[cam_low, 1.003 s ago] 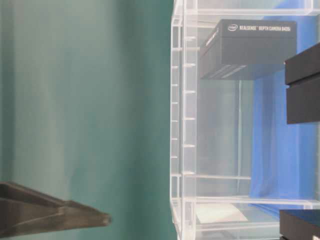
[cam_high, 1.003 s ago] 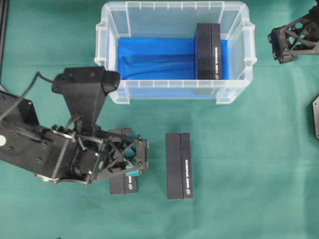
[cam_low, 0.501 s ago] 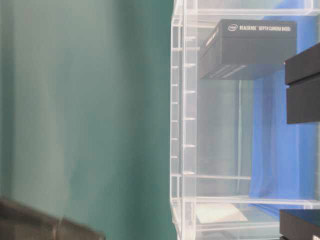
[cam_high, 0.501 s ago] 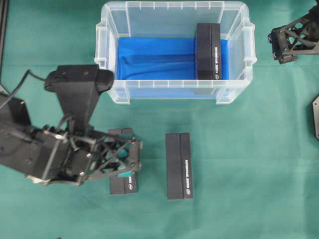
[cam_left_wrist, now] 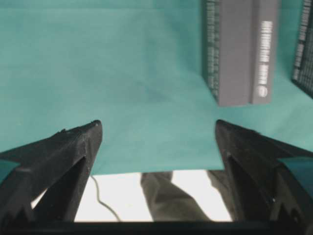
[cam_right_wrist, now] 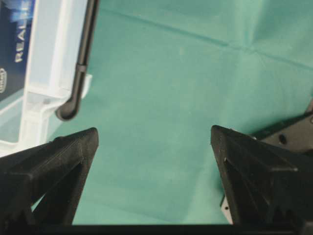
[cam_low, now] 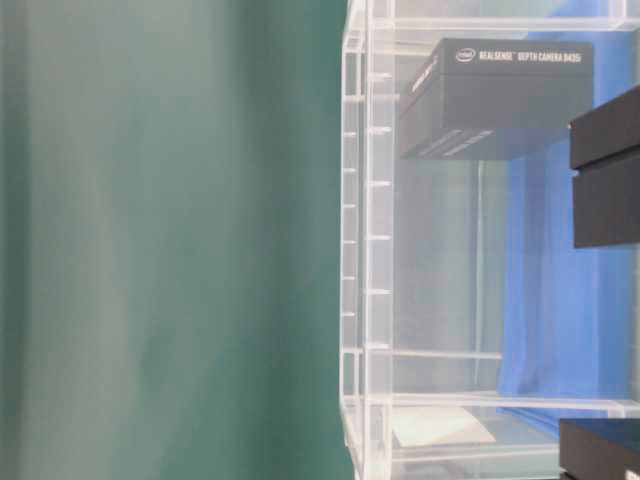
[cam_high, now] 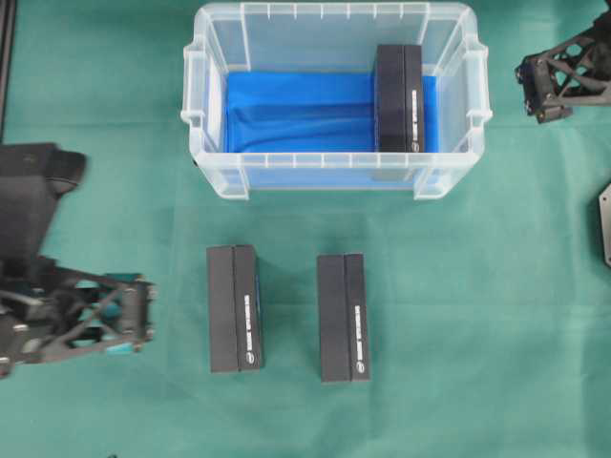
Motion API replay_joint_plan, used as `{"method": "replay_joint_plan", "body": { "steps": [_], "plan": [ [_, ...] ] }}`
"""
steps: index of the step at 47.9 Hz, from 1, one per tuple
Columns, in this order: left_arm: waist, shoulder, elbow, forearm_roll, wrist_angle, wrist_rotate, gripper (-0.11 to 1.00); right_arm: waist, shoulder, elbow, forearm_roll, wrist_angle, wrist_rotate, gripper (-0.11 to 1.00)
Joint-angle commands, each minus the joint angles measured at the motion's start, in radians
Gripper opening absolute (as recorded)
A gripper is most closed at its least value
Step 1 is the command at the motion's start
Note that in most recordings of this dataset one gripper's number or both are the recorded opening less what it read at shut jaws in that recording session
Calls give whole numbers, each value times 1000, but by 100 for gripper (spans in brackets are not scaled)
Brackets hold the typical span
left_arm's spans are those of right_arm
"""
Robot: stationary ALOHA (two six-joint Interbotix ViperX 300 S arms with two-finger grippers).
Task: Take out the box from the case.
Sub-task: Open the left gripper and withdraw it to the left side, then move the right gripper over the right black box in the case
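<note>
From overhead you see the large clear plastic case (cam_high: 336,95) with its thick rim at the top of the green cloth-covered table (cam_high: 458,305), a blue cloth (cam_high: 296,113) lining its bottom, and one dark grey rectangular box (cam_high: 399,98) lying inside against the right end. Two more dark boxes lie on the table below the case, well apart from it: the left table box (cam_high: 234,307) and the right table box (cam_high: 343,317), side by side with a gap between them. Your left gripper (cam_high: 143,315) sits at the left edge of the view, clear of the left table box, jaws spread wide and holding nothing; your right gripper (cam_high: 537,93) is at the upper right, just outside the case's right end, also holding nothing. At table level you see the case's clear wall (cam_low: 365,240), the box inside it (cam_low: 500,95) with white lettering on its side, and the blue cloth behind. In the left wrist view you find both black fingers (cam_left_wrist: 58,156) far apart over bare green cloth, with the left table box (cam_left_wrist: 239,49) beyond them. In the right wrist view your fingers (cam_right_wrist: 54,161) are likewise wide apart over the cloth, with the case's rim and handle (cam_right_wrist: 73,73) at upper left.
</note>
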Motion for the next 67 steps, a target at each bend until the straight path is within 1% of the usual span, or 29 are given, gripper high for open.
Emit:
{"method": "replay_joint_plan", "body": {
  "steps": [1, 6, 16, 18, 21, 27, 34, 37, 38, 49, 53, 59, 60, 67],
  "plan": [
    [-14, -57, 23, 5, 0, -20, 96, 2, -11, -23, -3, 2, 2, 92],
    [-14, -75, 46, 6, -5, -23, 96, 0, -11, -21, -3, 2, 3, 92],
    [14, -81, 52, 14, 2, -14, 96, 2, -9, -23, -3, 2, 3, 92],
    [23, -84, 54, 15, 2, -5, 96, 2, -11, -23, -3, 3, 3, 92],
    [51, -92, 57, 15, 3, 34, 96, 0, -9, -23, -3, 3, 3, 92],
    [129, -104, 66, 15, 8, 123, 96, 2, -9, -21, -3, 3, 3, 92],
    [259, -130, 84, 15, 8, 259, 96, 0, -11, -23, -3, 2, 3, 92],
    [311, -143, 95, 15, 8, 324, 96, 2, -11, -23, -3, 3, 5, 92],
    [336, -150, 100, 15, 8, 356, 96, 0, -9, -23, -3, 3, 5, 92],
    [537, -201, 141, 14, 8, 565, 96, 0, -9, -23, -3, 3, 8, 92],
    [603, -212, 155, 12, 6, 627, 96, 0, -9, -23, -3, 3, 9, 92],
    [695, -219, 167, 11, 2, 723, 96, -3, -9, -23, -6, 3, 35, 92],
    [716, -221, 169, 11, 2, 747, 96, -3, -9, -23, -11, 2, 40, 92],
    [805, -219, 167, 8, -8, 853, 96, -3, -9, -23, -17, 3, 46, 92]
  ]
}}
